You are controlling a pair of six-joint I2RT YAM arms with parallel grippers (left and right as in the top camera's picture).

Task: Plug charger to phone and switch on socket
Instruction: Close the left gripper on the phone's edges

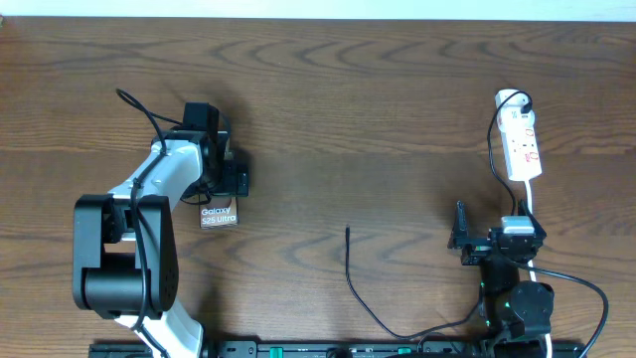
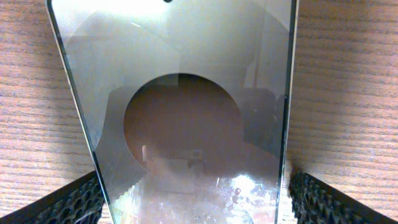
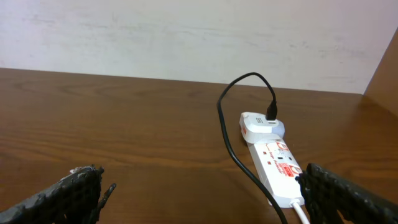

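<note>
The charger (image 1: 347,249) is lying loose on the table (image 1: 328,109), its tip sitting roughly midway between the two arms and pointing away from the robot. Its last straight stretch is running near-to-far before the cable curls off toward the right arm's base. The phone (image 1: 219,215) is sitting over on the left, and the left gripper (image 1: 231,183) is pinching it. In the wrist view its fingers (image 2: 71,202) are pressing in at both long edges of the glass, which looks tilted up off the wood rather than flat. The right gripper (image 1: 497,237) is hanging spread wide with nothing between its fingers, looking out at the socket (image 3: 277,165) ahead, where the cable's other end is sitting in a white adapter (image 3: 258,127). The tip is lying to that gripper's left, and since it's the free one, I'm reckoning the pickup is falling to it: reaching left and closing across the cable's near-to-far line. Which end of the phone is carrying the port, I cannot tell.
</note>
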